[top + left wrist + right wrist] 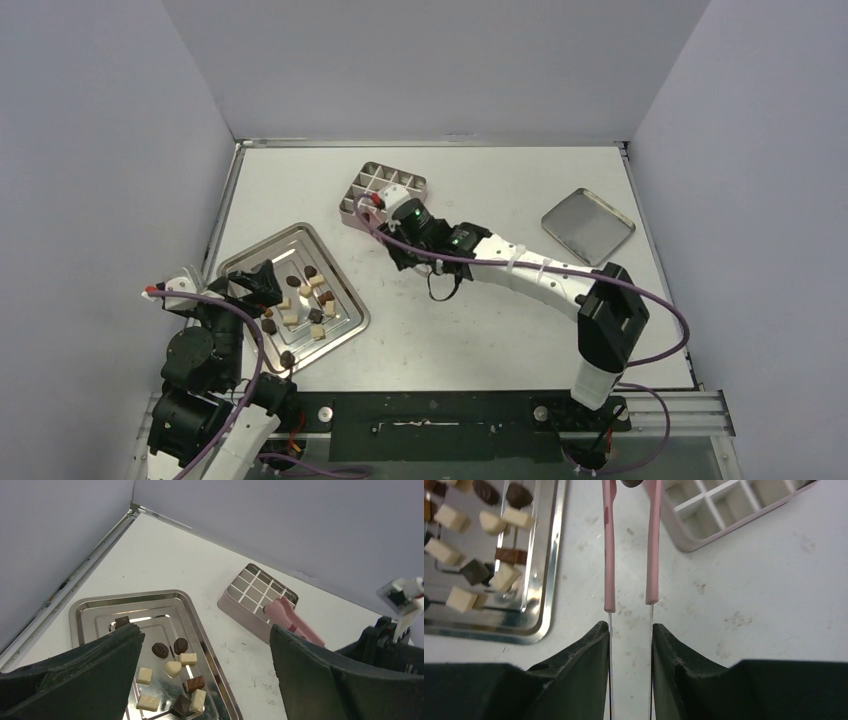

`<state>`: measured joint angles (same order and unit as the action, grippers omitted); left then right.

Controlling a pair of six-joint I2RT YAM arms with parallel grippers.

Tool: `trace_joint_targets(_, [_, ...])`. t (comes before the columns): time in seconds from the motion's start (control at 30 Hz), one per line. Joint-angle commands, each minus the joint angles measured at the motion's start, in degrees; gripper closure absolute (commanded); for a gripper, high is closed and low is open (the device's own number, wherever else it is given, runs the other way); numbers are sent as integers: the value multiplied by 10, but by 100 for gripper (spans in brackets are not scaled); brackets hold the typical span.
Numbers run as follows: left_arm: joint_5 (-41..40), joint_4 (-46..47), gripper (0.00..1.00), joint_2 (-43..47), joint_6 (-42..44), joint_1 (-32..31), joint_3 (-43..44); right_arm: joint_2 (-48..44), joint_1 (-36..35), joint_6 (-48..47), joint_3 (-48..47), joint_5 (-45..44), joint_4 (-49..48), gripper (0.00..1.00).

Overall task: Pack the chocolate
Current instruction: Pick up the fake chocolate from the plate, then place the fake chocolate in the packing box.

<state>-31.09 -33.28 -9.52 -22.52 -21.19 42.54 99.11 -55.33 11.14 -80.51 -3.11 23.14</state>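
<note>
Right gripper (630, 630) clamps pink tongs (608, 555), dark chocolate (631, 482) pinched at tips, by left edge of tin (724, 515). Left gripper (205, 635) gapes over tray (80, 611). Risk: grip slackens, chocolate drops outside tin.

mixed chocolate pieces (188, 658) loose in tray (125, 597)

Light was even, diffuse, overhead; worktop (450, 330) bright white. Glare streaks lay on silver tray (338, 288) in both wrist views; chocolate (504, 577) on tray cast short soft shadows. Right of tray, pink tweezers (610, 555) were crisp, and faint soft shadow lay under right arm (540, 275). Near lens, left pincer fingers (75, 675) and right pincer fingers (579, 680) were dark, softly defocused.
</note>
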Motion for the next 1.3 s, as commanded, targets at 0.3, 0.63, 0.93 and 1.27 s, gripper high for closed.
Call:
trace_joint_targets(0.3, [28, 11, 3, 0, -2, 4, -1, 134, 130, -26, -198, -2, -85, 75])
trace_joint_targets(0.63, [32, 10, 3, -2, -1, 7, -1, 233, 154, -45, -280, 22, -123, 74])
trace_joint_targets(0.93, [32, 10, 3, 2, -1, 8, -1, 294, 156, -43, -329, 53, -123, 72])
trace_joint_targets(1.27, [28, 6, 3, 4, -2, 9, 0, 333, 160, -39, -364, 46, -118, 71])
